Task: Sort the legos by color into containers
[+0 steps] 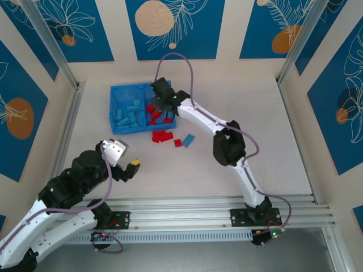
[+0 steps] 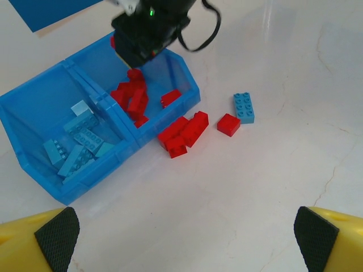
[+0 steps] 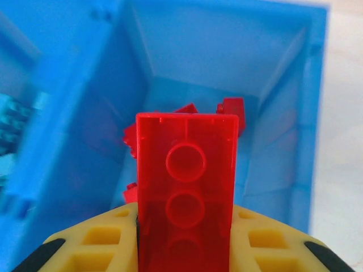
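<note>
A shallow blue plastic tray point(image 1: 118, 90) with a middle wall sits toward 11 o'clock on the pale tabletop point(image 1: 261, 119). Its left compartment holds light-blue plastic bricks point(image 1: 127, 115) and its right compartment a heap of red plastic bricks point(image 1: 153, 113). The right gripper point(image 1: 164, 106) hangs over the right compartment. In the right wrist view its yellow fingers point(image 3: 102, 243) are clamped on a red rectangular brick point(image 3: 187, 181), which stands upright with its hollow underside toward the camera, above the red heap. On the table at the tray's 5 o'clock lies a cluster of loose red bricks point(image 2: 182, 133), just beside the tray's outer wall. Further toward 4 o'clock, a small square red brick point(image 2: 228, 124) lies just beside a light-blue rectangular brick point(image 2: 244, 107). The left gripper point(image 1: 131, 165) is at about 8 o'clock on the table, well apart from the tray, with its fingers spread wide and nothing between them.
</note>
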Controlling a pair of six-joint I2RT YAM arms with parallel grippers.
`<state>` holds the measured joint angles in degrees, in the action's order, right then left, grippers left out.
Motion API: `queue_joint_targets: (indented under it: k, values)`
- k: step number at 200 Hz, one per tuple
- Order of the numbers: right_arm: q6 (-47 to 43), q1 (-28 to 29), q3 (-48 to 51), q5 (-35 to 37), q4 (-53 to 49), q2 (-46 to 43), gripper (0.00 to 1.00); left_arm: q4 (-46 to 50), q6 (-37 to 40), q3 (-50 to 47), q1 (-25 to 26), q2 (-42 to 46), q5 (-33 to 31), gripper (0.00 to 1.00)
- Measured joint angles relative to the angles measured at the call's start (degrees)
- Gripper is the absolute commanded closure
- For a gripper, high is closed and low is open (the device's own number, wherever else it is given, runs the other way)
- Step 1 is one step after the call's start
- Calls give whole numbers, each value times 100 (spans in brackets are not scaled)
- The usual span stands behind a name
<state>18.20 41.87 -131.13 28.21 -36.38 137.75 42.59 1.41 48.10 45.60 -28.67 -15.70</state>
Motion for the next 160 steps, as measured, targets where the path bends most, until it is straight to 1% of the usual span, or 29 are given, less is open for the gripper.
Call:
queue_joint_targets:
  k: [20,28,47,75,88,105,115,128,140,160]
  values:
    - [2,17,-437,-33,-431,463,66,13,0,0,-7,-7,-26,0]
    - [13,17,-501,-52,-573,551,62,15,0,0,-7,-7,-33,0]
    - [26,33,-551,-120,-798,586,56,15,0,0,-9,-7,-48,0]
    - [31,46,-667,-184,-960,527,51,15,0,0,-11,-83,-63,0]
    - [24,46,-667,-229,-1001,444,50,15,0,0,-11,-144,-90,0]
    - [26,46,-660,-315,-1080,243,52,24,0,-2,-11,-223,-101,0]
    - [33,46,-553,-358,-1088,0,52,31,0,-2,-11,-273,-114,0]
    - [68,46,-107,-448,-1025,-553,52,33,0,-7,-11,-348,-131,0]
    - [103,46,597,-555,-846,-1276,51,28,0,-9,-11,-420,-133,0]
    - [199,15,2212,-857,-372,-2940,49,2,-118,-13,-11,-619,-105,0]
